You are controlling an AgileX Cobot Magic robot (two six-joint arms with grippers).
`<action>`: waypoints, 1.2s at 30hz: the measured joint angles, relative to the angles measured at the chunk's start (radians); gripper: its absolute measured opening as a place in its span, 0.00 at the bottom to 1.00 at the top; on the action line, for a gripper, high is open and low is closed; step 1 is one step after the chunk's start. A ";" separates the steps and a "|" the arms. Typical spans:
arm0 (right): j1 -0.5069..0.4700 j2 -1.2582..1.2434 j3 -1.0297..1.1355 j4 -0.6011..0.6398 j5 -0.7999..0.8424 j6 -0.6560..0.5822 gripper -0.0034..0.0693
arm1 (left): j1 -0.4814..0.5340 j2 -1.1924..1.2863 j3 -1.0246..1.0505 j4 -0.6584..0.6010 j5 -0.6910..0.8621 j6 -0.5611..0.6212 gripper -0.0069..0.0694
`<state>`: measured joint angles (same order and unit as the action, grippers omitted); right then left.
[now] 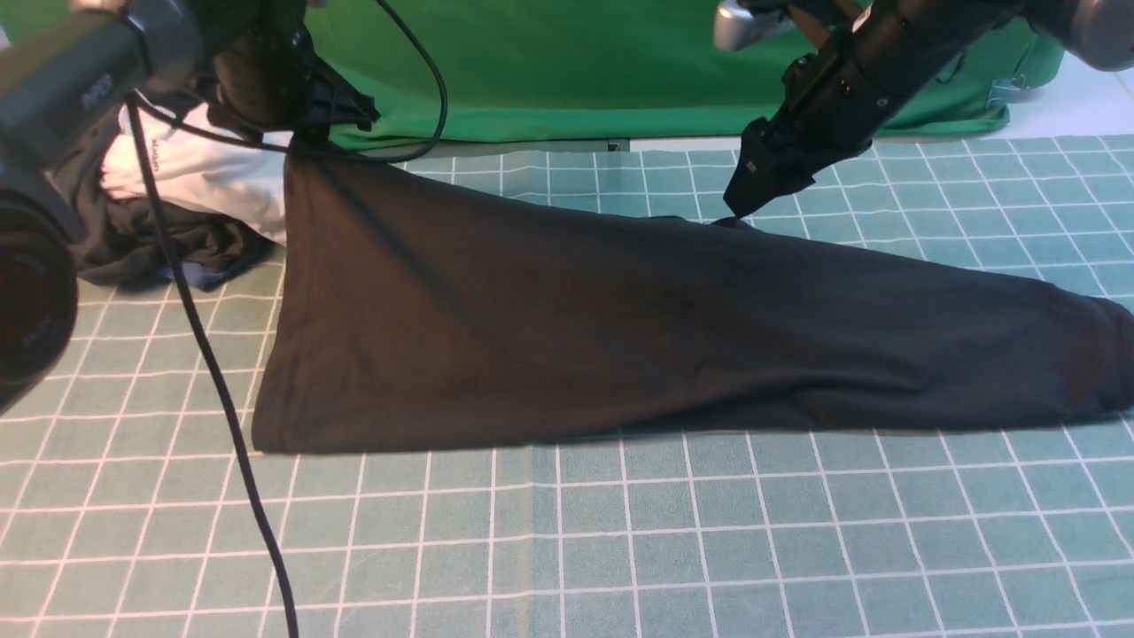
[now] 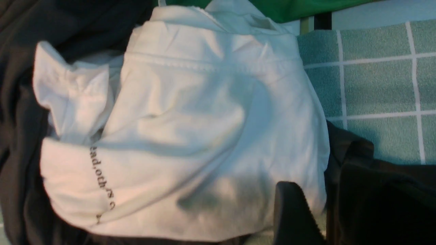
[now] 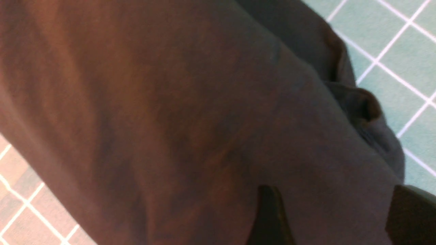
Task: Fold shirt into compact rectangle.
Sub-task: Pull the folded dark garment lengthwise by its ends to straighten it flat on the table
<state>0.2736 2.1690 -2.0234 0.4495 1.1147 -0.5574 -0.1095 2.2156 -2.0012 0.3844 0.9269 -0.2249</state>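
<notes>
Left hand: sits at the far-left corner of the shirt. Grip = can't tell tbh. One finger shows in the wrist cam, the other is lost in dark cloth.
Right hand: tips hover above the shirt's far edge, approx mid-span. Jaws wide apart w/ cloth lying under them, nothing pinched afaict.
Shirt: black, plain side up, no print showing, lying on the tabletop except the far-left corner, which is lifted at the left hand.
Long axis: runs left-right across the robot. Left end is wide + square, right end is narrower, rumpled, and reaches the pic's edge.
Shirt vs hands: both hands are at the far edge, so the whole body of cloth lies toward the robot from them.
Nearer arm: left for the wide end, right for the rumpled end.
Neighbours: white garment + dark bundle are right up against the left corner. Snag risk imo.
Progress: looks like a long strip, not a compact rectangle yet. My guess is the next fold goes end over end along that axis.
</notes>
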 joint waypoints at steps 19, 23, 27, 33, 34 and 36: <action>0.014 0.002 0.000 0.000 0.014 -0.014 0.65 | 0.095 0.024 0.000 -0.384 0.122 0.124 0.55; 0.020 0.021 -0.005 0.001 -0.079 -0.078 0.65 | 0.096 -0.050 0.005 -0.434 0.201 0.191 0.28; 0.034 0.078 -0.021 -0.002 -0.179 -0.170 0.65 | 0.096 -0.129 0.094 -0.483 0.206 0.218 0.12; 0.058 0.148 -0.028 -0.011 -0.281 -0.269 0.65 | 0.080 -0.202 0.326 -0.574 0.128 0.255 0.10; 0.066 0.165 -0.029 -0.015 -0.299 -0.283 0.65 | 0.064 -0.215 0.399 -0.580 0.091 0.259 0.10; 0.074 0.184 -0.030 -0.029 -0.321 -0.291 0.65 | 0.041 -0.224 0.466 -0.591 0.057 0.261 0.10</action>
<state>0.3475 2.3531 -2.0530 0.4204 0.7939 -0.8480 -0.0683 1.9915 -1.5351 -0.2064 0.9839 0.0362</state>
